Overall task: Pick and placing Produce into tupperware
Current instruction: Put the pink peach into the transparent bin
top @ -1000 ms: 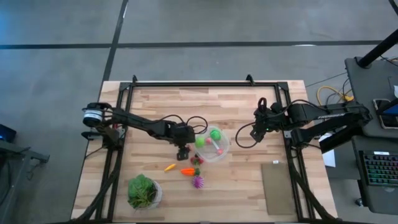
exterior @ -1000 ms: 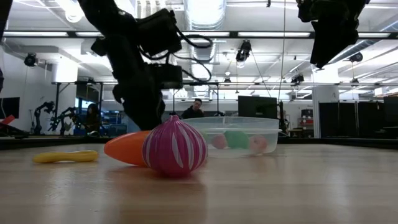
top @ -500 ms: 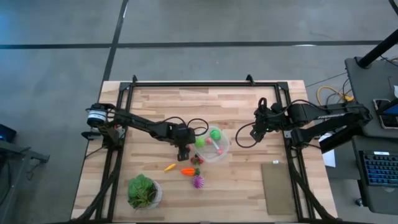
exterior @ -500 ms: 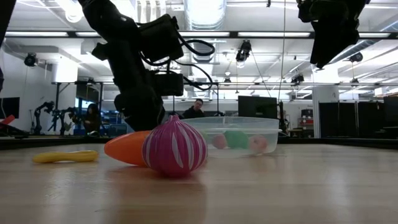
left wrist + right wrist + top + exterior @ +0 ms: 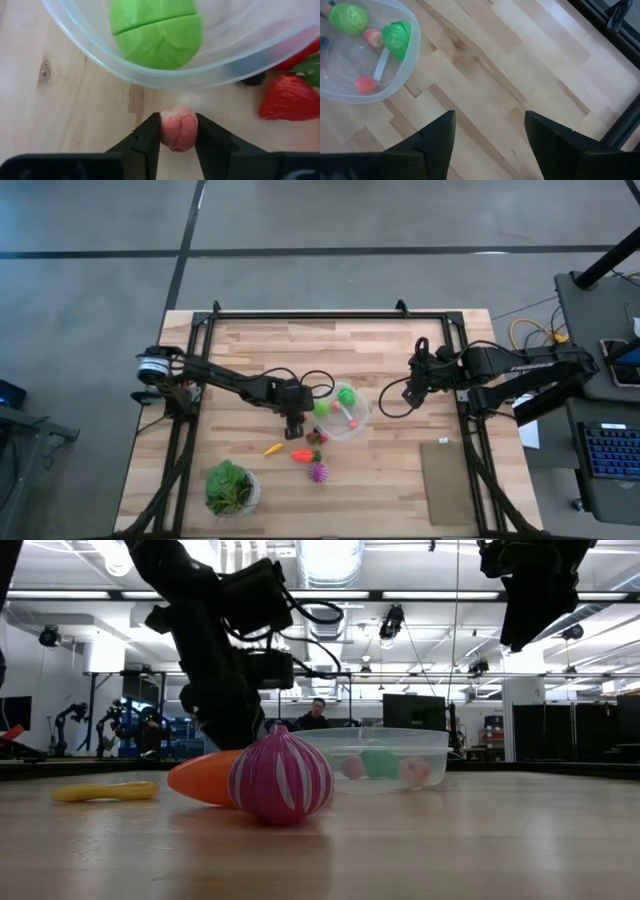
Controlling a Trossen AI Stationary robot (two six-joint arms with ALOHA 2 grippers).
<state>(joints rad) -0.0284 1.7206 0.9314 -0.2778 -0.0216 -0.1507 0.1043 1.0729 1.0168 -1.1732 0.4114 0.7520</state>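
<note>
1. Looking straight down, the high view shows the left gripper (image 5: 293, 426) low over the wooden table (image 5: 390, 470), just beside the clear round plastic tupperware (image 5: 342, 411); its fingers are too small there to read. Two green toy pieces (image 5: 346, 395) lie in the tub. Outside it lie a yellow-orange toy piece (image 5: 272, 448), an orange carrot-like toy (image 5: 301, 455), a striped purple ball (image 5: 319, 472) and, close to the tub's rim, red toys partly hidden and hard to separate. A leafy green plant in a white pot (image 5: 230, 487) stands near the table's front left corner. The right gripper (image 5: 411, 393) waits well apart on the right.

2. The low view has the purple ball (image 5: 281, 778) in front, covering part of the carrot-like toy (image 5: 200, 778) and the tub's (image 5: 375, 758) left edge. The left arm's fingertips are hidden behind those toys. The right arm is cut off by the top edge.

3. The left wrist view shows the left gripper (image 5: 178, 134) closed narrowly on a small pinkish-red round toy (image 5: 179, 128), just outside the tub's wall (image 5: 150, 77). A green piece (image 5: 156, 31) shows through the plastic; a red strawberry-like toy (image 5: 289, 98) is cut off at the edge.

4. The right wrist view shows the right gripper (image 5: 489, 134) with fingers spread wide, holding nothing, over bare wood; the tub (image 5: 365, 60) is cropped at the corner.
</note>
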